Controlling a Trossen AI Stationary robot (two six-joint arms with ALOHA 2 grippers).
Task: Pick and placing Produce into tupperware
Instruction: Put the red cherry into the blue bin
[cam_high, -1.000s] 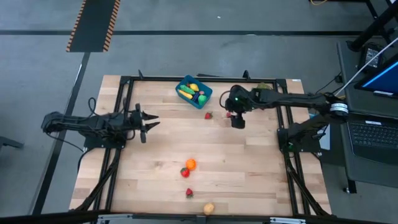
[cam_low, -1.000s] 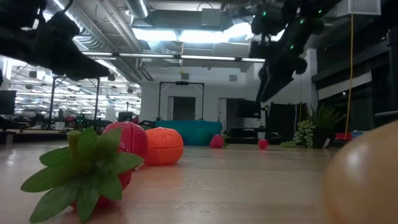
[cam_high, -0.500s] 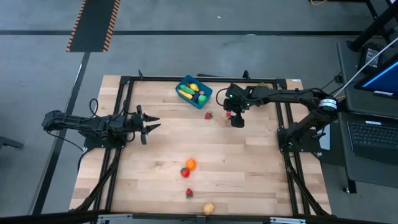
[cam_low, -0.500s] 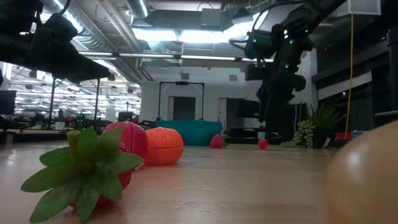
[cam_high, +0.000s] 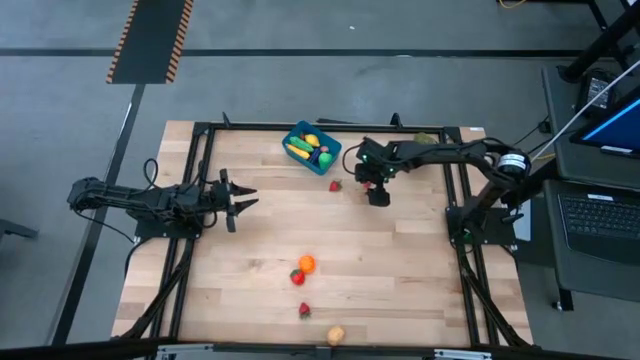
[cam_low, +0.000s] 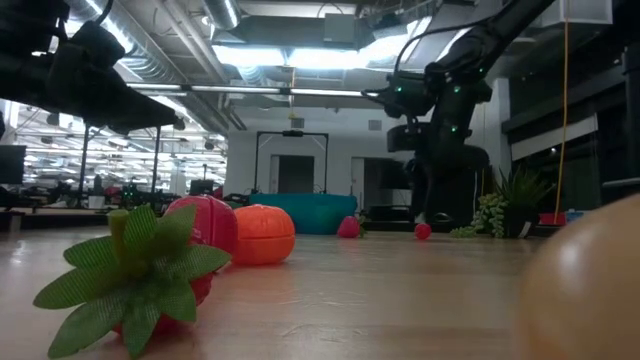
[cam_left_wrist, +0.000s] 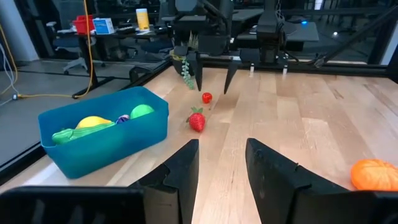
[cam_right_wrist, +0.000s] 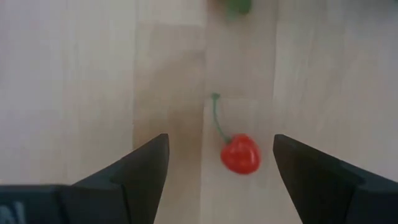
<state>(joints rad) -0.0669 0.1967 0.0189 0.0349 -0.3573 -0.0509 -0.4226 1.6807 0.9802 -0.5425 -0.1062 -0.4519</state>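
Several smooth plastic produce pieces, yellow, green and purple, lie in the blue rounded-corner tupperware. Right gripper hangs spread wide over a glossy red cherry on bare wooden table. Left gripper waits, fingers narrowly parted, empty.

Two slim black jointed arms, green indicator lights glowing on the right arm, looped black cables.

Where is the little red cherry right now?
The cherry lies on the table's far right part, straight under the open right gripper, near the strawberry beside the blue tupperware.
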